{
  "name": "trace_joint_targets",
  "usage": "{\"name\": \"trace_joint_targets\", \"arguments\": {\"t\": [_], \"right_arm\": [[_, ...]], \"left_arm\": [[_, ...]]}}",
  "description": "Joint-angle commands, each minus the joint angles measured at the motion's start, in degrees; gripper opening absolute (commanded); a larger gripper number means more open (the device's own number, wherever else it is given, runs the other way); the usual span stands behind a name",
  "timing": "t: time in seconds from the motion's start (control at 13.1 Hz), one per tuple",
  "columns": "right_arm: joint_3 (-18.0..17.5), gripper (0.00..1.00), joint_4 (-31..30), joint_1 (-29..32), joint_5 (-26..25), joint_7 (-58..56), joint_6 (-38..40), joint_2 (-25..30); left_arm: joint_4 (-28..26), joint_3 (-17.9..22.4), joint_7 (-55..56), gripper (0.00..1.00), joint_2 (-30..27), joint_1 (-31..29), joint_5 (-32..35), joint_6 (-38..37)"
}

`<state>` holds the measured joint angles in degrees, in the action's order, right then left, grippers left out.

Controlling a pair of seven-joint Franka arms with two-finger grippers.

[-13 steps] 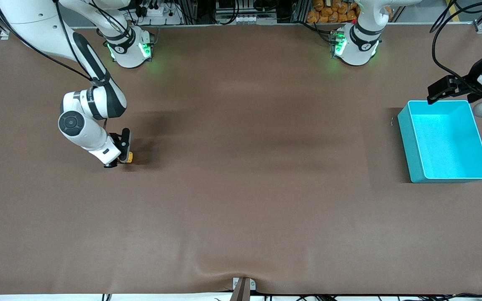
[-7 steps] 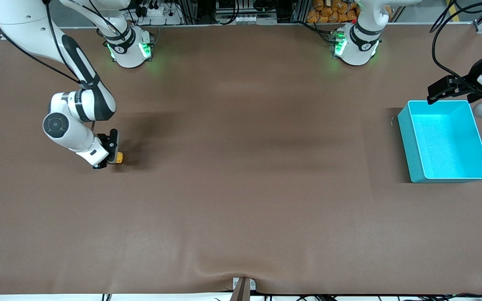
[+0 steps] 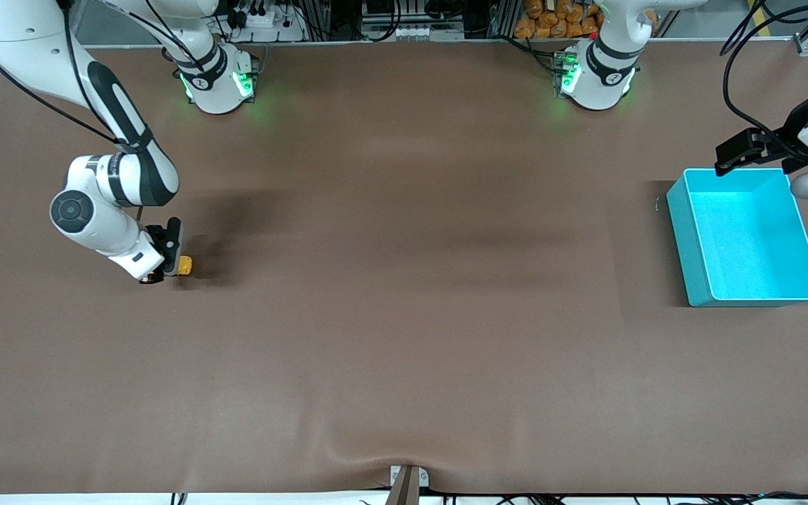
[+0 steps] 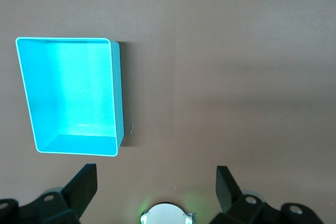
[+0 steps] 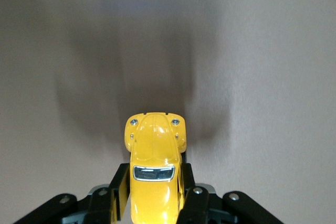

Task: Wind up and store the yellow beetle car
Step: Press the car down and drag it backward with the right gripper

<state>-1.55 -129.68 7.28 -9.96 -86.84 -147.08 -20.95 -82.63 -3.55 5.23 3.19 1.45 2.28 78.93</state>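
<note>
Glossy yellow beetle car [image 5: 153,179] pinched in right tool [image 5: 152,203]; left tool [image 4: 157,184] spread above matte table [image 3: 404,315].

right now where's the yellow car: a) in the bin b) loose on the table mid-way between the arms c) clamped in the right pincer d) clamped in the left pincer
c: the right pincer is shut on the car low at the right arm's end of the table, while the left pincer hangs open by the bin, which holds nothing.
</note>
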Motion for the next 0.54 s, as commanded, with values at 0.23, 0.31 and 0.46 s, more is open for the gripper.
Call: {"name": "trace_joint_targets", "arguments": {"t": [0.23, 0.31, 0.46], "right_arm": [[-0.21, 0.42, 2.06, 4.84, -1.03, -5.0, -2.69, -7.35], [-0.21, 0.43, 2.06, 5.28, -1.03, -5.7, -2.69, -7.35], [-0.21, 0.44, 2.15, 6.16, -1.03, -6.67, -2.69, -7.53]], "left_arm": [[0.1, -0.14, 0.22, 1.0, 0.15, -0.66, 0.89, 0.44], [0.1, -0.14, 0.22, 1.0, 0.24, -0.66, 0.89, 0.44], [0.01, -0.14, 0.22, 1.0, 0.24, -0.66, 0.89, 0.44]]}}
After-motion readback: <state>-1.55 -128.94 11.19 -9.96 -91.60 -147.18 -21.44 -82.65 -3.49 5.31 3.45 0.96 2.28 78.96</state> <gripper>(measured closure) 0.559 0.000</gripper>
